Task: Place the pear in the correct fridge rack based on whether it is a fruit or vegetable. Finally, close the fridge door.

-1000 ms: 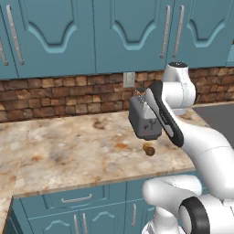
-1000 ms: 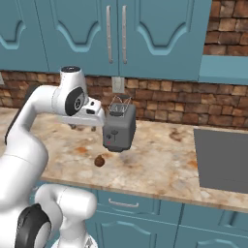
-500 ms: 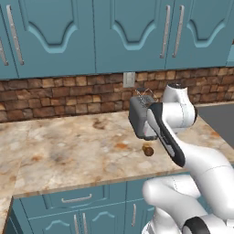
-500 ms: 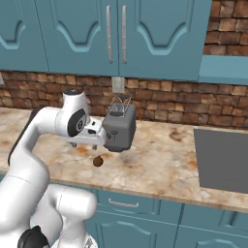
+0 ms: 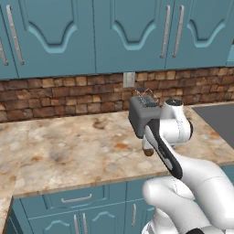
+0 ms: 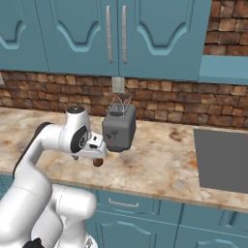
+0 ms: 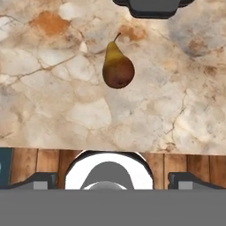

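Pear: the pear [image 7: 117, 67] lay on its side on the desk [image 5: 64, 151], stem end toward the toaster [image 6: 119, 130]; brownish-golden, bare, nothing touching it. From the right base camera it showed as a small brown lump [image 6: 98, 162] just under the arm's wrist, near the front edge of the desk.
Gripper: the gripper [image 7: 113, 180] hung above the pear, looking straight down on it, its two dark fingertips [image 7: 39, 180] set wide apart at either side of the hand camera's lower edge, with nothing between them. Pear and fingertips were apart, not touching.
Toaster: grey, upright, standing just behind the pear toward the brick wall [image 5: 55, 93]; its lower edge showed at the top of the hand camera's picture.
Desk: marbled beige stone with rusty patches; the pear sat between the toaster and the front edge.
Arm: white, bent low over the desk's front edge, its wrist beside the toaster.
Surroundings: teal cupboards [image 5: 128, 32] above the wall, an outlet [image 6: 118, 85] behind the toaster, a dark grey hob [image 6: 223, 160] well off to the right.
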Controlling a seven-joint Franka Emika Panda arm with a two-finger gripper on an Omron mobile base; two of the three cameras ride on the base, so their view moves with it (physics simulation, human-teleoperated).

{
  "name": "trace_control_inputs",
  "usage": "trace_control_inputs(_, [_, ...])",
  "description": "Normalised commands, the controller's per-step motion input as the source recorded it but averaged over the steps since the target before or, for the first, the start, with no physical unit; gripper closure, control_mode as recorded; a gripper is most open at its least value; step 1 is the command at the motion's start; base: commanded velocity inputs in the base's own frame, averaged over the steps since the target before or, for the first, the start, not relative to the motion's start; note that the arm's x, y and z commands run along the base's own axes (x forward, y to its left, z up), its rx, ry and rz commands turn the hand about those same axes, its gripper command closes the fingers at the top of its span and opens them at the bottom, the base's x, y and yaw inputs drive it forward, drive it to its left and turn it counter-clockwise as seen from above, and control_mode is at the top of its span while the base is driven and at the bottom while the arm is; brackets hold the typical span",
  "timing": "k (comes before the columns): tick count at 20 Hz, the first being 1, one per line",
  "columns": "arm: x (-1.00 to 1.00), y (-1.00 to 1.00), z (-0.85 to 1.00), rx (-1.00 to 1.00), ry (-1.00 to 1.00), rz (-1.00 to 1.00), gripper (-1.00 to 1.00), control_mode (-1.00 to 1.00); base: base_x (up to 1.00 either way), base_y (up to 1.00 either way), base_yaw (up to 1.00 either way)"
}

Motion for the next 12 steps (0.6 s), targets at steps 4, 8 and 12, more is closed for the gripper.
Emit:
trace_control_inputs(4, [0.18,-0.05,-0.35,0.0,0.03,0.0,-1.0,-1.0,0.0,0.0,0.0])
trace_control_inputs(8, [0.24,-0.11,-0.22,0.0,0.03,0.0,-1.0,-1.0,0.0,0.0,0.0])
trace_control_inputs(12, [0.32,-0.1,-0.17,0.0,0.02,0.0,-1.0,-1.0,0.0,0.0,0.0])
